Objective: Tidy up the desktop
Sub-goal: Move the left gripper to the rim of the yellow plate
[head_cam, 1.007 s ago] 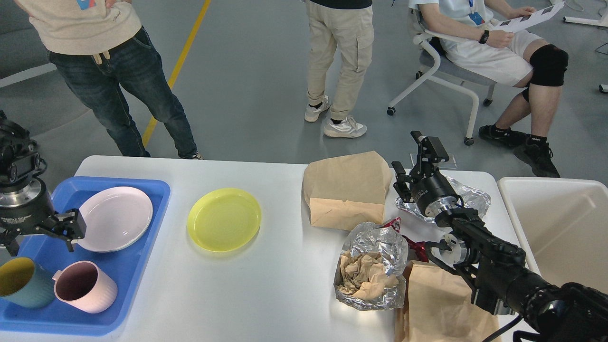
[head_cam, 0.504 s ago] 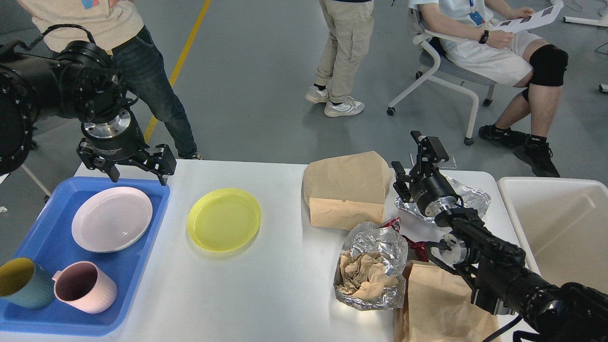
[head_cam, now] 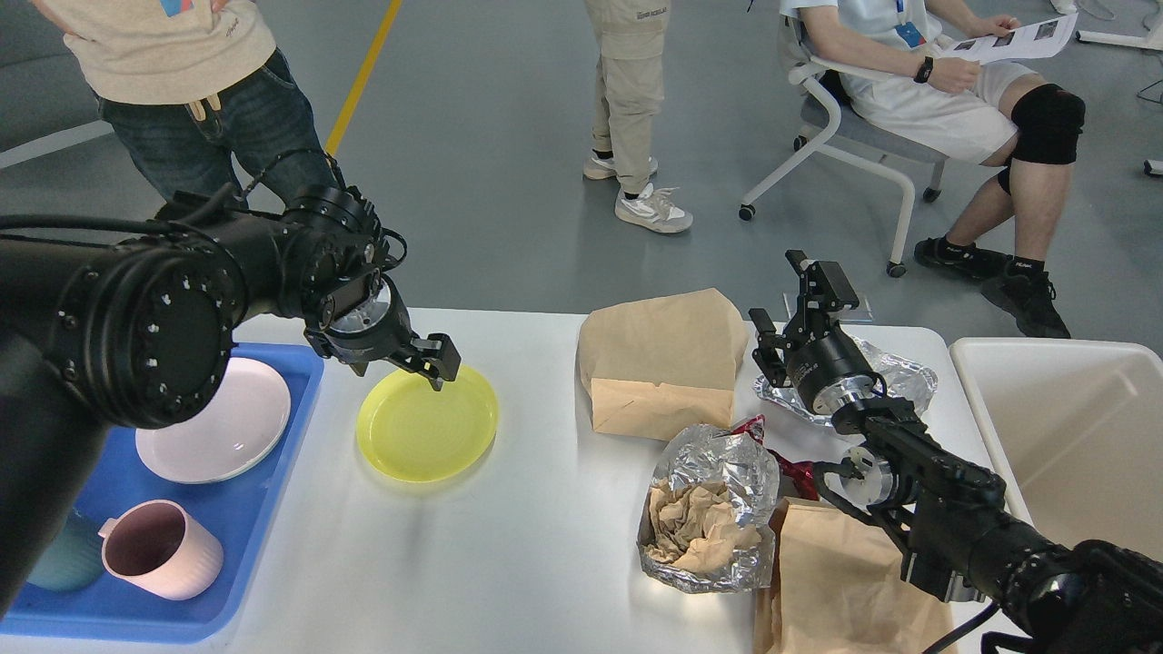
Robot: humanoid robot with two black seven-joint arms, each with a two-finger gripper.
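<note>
Head view: left gripper (head_cam: 425, 359) hovers spread over yellow plate (head_cam: 427, 433), holding nothing.

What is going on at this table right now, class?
A two-armed robot is clearing a white desktop. Its left gripper hovers at the far rim of a yellow plate, holding nothing. The right gripper hangs open above a foil wrapper, also empty. Paper bags and foil rubbish remain out.

Tray (head_cam: 273, 545) lies left of plate (head_cam: 427, 434) on desktop (head_cam: 527, 545).
</note>
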